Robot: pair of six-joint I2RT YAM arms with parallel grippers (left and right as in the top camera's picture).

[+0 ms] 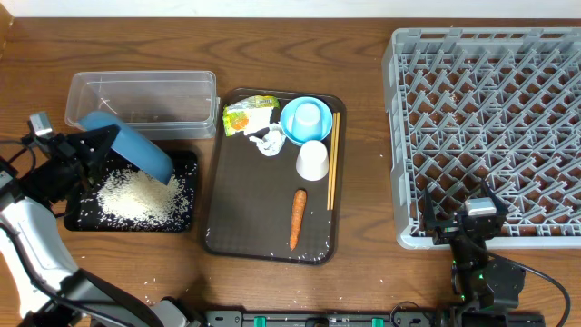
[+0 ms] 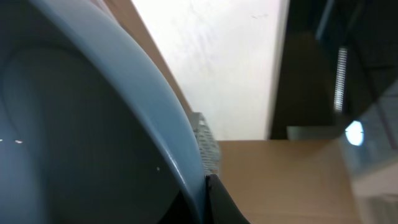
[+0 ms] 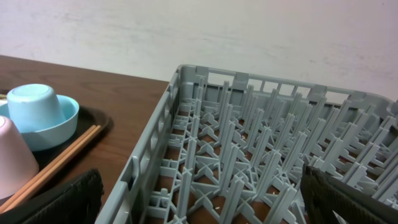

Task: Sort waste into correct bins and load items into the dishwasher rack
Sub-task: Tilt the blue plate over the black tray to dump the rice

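My left gripper (image 1: 98,147) is shut on the rim of the dark-blue plate (image 1: 138,151) and holds it tilted on edge over the black tray (image 1: 186,163), where white rice (image 1: 136,196) lies in a heap. The plate (image 2: 81,124) fills the left part of the left wrist view. The clear tub (image 1: 141,95) stands behind the tray. The yellow-green wrapper (image 1: 247,114), tissue (image 1: 270,140), light-blue bowl (image 1: 306,119), white cup (image 1: 312,161), chopsticks (image 1: 332,159) and carrot (image 1: 297,219) lie on the brown serving tray (image 1: 236,209). My right gripper (image 1: 463,223) is open and empty at the near-left corner of the grey rack (image 1: 490,118).
A few rice grains (image 1: 156,287) lie on the table in front of the black tray. In the right wrist view the rack wall (image 3: 149,162) stands between my open fingers (image 3: 205,205), with the bowl (image 3: 37,115), cup (image 3: 12,162) and chopsticks (image 3: 59,160) to its left.
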